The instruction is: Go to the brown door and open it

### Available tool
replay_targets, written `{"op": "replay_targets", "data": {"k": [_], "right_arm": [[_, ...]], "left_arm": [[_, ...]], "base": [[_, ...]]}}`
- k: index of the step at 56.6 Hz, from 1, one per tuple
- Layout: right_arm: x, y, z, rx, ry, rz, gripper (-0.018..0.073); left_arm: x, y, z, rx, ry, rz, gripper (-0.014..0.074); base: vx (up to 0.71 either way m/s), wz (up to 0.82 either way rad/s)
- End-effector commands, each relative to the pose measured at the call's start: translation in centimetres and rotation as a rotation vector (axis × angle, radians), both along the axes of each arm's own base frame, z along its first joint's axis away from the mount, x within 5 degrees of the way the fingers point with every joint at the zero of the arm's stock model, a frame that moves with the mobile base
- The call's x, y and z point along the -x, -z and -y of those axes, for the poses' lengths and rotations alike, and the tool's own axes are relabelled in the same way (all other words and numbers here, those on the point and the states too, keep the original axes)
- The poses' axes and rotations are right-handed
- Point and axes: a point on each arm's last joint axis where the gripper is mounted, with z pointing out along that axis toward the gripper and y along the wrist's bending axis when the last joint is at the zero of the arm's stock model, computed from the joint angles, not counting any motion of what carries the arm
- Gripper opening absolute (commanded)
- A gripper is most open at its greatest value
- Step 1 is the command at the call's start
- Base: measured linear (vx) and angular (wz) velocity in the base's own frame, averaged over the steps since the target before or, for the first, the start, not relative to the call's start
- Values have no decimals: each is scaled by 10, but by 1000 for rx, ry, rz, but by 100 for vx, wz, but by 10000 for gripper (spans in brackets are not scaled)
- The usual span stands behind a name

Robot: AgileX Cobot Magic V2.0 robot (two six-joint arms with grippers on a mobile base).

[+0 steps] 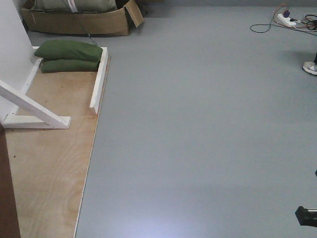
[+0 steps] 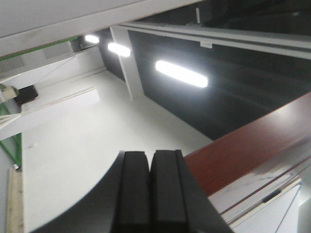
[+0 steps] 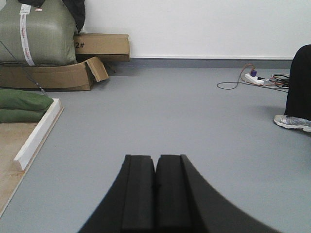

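Caught the brown door point(image 2: 243, 150) best from the left wrist view: showed up as a broad reddish-brown band, slanting up from the lower middle to the right edge of the shot. Looked smooth and pretty glossy, with a pale sheen washing over the upper right end. Had straight, clean edges, plus a few thin dark lines running parallel just under the lower one, maybe moulding, too blurry to call. Front view only got a thin dark brown sliver of the door point(image 1: 6, 198), tucked into the bottom-left corner and sitting in shadow. Couldn't tell open or shut from either view.
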Motion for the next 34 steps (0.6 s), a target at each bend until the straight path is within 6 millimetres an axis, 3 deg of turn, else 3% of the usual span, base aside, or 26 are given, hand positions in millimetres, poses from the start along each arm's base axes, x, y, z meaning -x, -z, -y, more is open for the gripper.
{"op": "replay_targets", "data": {"k": [1, 22, 34], "right_arm": [[-1, -6, 1, 14, 8, 89, 0], [-1, -6, 1, 14, 8, 89, 0], [-1, -6, 1, 14, 8, 89, 0]], "left_arm": [[0, -5, -3, -1, -132, 18, -4], [-7, -38, -16, -16, -282, 43, -4], [-28, -36, -28, 6, -328, -7, -4]], "base": [[0, 0], [0, 0], [0, 0]]}}
